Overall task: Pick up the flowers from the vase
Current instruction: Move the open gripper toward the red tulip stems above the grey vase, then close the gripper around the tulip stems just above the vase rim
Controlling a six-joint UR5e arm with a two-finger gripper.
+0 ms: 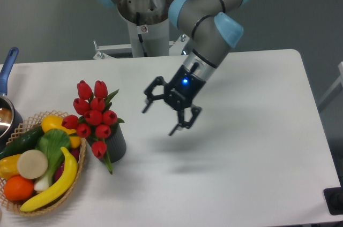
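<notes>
Red flowers [92, 113] upright in vase [116, 142]

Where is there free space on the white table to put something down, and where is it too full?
The right half of the white table, from the open black two-finger gripper to the right edge, is bare. So is the front strip. It is crowded at the left: red tulip flowers in the dark grey ribbed vase, touching the woven wicker basket.
</notes>
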